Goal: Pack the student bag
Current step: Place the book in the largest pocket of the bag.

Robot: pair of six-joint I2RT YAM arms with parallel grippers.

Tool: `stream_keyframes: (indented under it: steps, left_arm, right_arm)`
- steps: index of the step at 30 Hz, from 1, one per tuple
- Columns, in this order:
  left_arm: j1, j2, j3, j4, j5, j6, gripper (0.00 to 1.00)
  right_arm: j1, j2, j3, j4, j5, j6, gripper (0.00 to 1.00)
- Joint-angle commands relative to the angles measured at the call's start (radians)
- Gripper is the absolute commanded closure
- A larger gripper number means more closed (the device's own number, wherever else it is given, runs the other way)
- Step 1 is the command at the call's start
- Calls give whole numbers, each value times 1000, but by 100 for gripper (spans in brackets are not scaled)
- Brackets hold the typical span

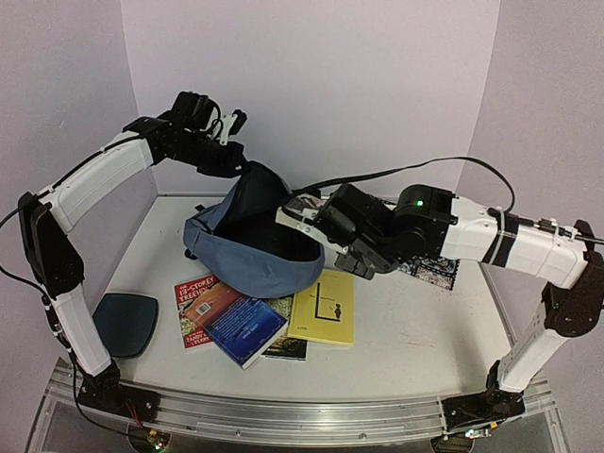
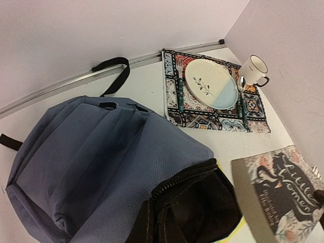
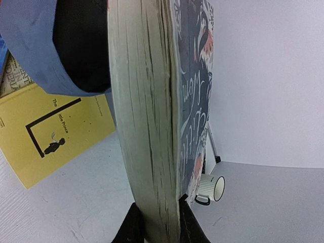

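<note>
Your table [image 1: 415,340] first. The student bag [image 1: 247,247] sits mid-table toward the back wall, slumped on its side. Its mouth gapes toward your right arm with the dark lining showing, and its front edge overlaps the book pile.

The left gripper [image 1: 229,159] hangs right at the raised top rim. My guess is it's there to prop the opening up so things slide in. I can't tell if it's actually pinching fabric though, even with its own camera showing the fingertips at the zipper edge.

The patterned placemat [image 2: 217,114] lies in the far right corner, out of the packing lane. The teal pad [image 1: 125,323] sits at the near left, well apart from the bag.

The loose books are just in front of the bag:
- the yellow book [image 1: 326,307]
- the blue book [image 1: 243,328], which lies over the red book [image 1: 193,304]

I'd say they're queued there within easy reach of either arm.

Your right gripper [image 3: 160,223] is clamped tight on the bottom edge of the thick paperback [image 3: 147,101], Little Women. It's held on edge, just beside the bag's mouth. Going in thin-side-first makes sense to me, since there's less to snag on the zipper.

The plate [image 2: 211,83] sits on the placemat, and the mug [image 2: 253,70] is at the mat's far corner.
</note>
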Motion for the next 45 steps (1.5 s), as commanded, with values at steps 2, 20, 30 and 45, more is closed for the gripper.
stream_keyframes:
  steps: [2,20,30,45]
  left_arm:
    - [1,-71,81,65,149,-69,100]
    - [-46,-116,-46,68,297,-147,100]
    - [-48,-128,-128,97,259,-189,100]
    - [-46,-75,-340,226,168,-234,100]
  right_arm:
    - [3,101,132,27,33,-49,100]
    - [-51,513,397,89,164,-66,100]
    - [-85,667,490,127,34,14,100]
    - [-86,498,254,144,-223,197,48]
